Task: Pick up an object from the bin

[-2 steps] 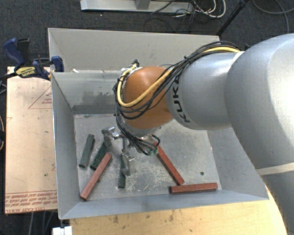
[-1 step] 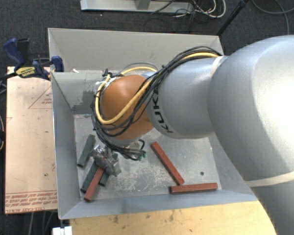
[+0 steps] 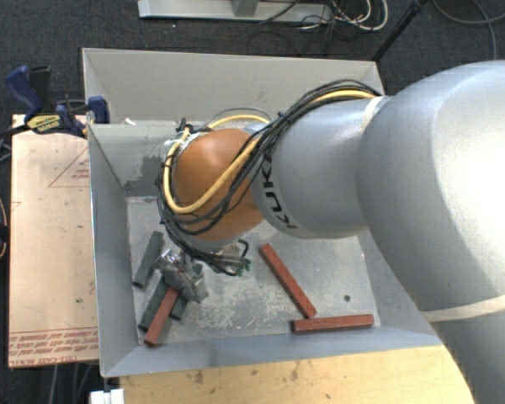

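1. Your gripper (image 3: 183, 276) is low in the bin (image 3: 109, 225), in its near left part, just below the arm's orange cover (image 3: 215, 183); you cannot tell from here whether it is spread or pressed together.
2. It is over a small heap of sticks; a red-brown stick (image 3: 158, 320) slants toward the near left corner; a dark green stick (image 3: 175, 306) lies against it; a grey-green stick (image 3: 148, 257) lies just to the left.
3. To your right, apart from the gripper, a slanted red stick (image 3: 284, 279) runs toward the near wall; a flat red stick (image 3: 332, 322) lies along that wall; their ends almost meet.
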Available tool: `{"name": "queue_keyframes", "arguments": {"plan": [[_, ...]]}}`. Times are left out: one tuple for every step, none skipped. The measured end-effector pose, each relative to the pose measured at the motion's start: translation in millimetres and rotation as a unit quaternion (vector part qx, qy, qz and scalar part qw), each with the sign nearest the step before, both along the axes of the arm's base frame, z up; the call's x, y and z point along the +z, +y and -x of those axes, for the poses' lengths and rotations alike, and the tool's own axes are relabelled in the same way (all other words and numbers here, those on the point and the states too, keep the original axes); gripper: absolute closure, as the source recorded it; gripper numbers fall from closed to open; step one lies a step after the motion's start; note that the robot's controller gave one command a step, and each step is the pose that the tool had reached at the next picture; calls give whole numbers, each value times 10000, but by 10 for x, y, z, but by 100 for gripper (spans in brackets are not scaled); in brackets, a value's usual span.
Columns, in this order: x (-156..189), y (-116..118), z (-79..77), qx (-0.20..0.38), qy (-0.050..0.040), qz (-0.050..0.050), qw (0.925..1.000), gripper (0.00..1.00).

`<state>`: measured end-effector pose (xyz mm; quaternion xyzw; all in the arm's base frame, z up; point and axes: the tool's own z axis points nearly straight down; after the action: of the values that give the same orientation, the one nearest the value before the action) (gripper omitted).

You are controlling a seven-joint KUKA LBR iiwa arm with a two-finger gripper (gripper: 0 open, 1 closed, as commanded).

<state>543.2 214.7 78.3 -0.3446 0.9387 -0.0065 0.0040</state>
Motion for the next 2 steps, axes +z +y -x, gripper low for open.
{"name": "queue_keyframes", "arguments": {"plan": [[460,37,165,23,77,-48,10000,100],[762,343,-197,-522,47,-67,9986,0]]}}
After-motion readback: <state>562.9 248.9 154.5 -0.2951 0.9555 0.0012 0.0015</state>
